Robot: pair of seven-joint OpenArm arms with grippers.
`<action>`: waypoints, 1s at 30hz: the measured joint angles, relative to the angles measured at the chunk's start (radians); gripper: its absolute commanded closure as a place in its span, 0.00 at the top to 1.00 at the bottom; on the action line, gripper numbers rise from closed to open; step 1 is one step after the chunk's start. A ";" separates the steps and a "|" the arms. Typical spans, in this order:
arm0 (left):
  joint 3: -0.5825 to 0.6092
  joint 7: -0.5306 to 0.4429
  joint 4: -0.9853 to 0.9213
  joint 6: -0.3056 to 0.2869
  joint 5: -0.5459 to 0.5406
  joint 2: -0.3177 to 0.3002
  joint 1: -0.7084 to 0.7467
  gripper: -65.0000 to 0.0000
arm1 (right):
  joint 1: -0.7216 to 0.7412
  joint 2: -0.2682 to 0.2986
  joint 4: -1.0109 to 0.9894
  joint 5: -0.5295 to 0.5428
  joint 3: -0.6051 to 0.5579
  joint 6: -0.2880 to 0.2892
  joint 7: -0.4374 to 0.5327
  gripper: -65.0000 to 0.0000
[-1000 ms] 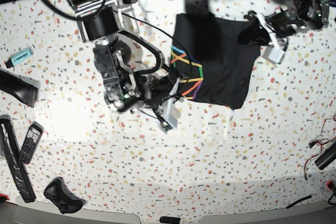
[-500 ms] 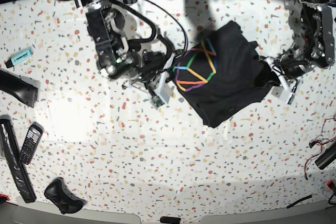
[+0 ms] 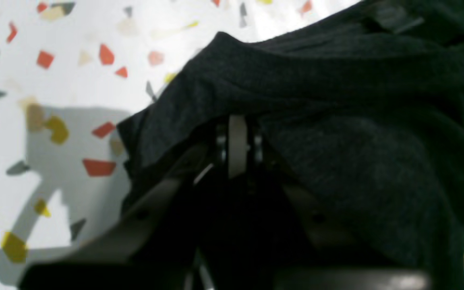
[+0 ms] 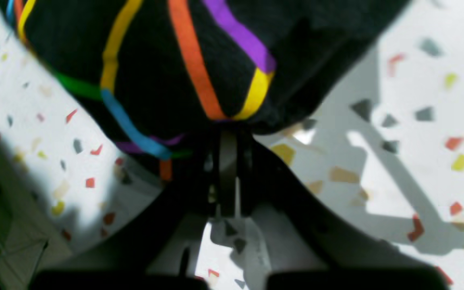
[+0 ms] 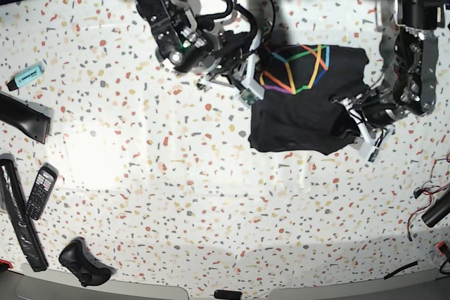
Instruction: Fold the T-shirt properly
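The black T-shirt (image 5: 302, 103) lies bunched on the speckled table (image 5: 176, 194) at upper right, its rainbow line print (image 5: 295, 68) facing up. My right gripper (image 5: 254, 83) is shut on the shirt's left edge; the right wrist view shows the printed cloth (image 4: 183, 72) pinched between the jaws (image 4: 228, 133). My left gripper (image 5: 355, 126) is shut on the shirt's right lower edge; the left wrist view shows plain black cloth (image 3: 336, 121) draped over the closed jaws (image 3: 237, 133).
A blue marker (image 5: 27, 75), a black bar (image 5: 22, 117), a phone (image 5: 40, 191), a long black strip (image 5: 17, 219) and a game controller (image 5: 83, 263) lie along the left edge. Cables (image 5: 432, 205) lie at the right edge.
Both grippers carried the shirt: the right gripper moved up and right, the left gripper moved slightly down. The shirt turned so the rainbow print is now at the top.
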 measured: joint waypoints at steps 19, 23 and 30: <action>-0.364 0.328 0.128 0.006 -0.412 -0.074 0.206 0.00 | -0.121 0.000 0.340 0.117 0.428 -0.006 -0.096 0.00; -0.476 0.351 0.243 0.006 -0.491 -0.071 0.343 0.00 | -0.227 0.000 0.449 0.131 0.511 -0.006 -0.099 0.00; -0.622 0.371 0.431 0.005 -0.495 -0.061 0.601 0.00 | -0.498 -0.006 0.582 0.133 0.609 -0.045 -0.121 0.00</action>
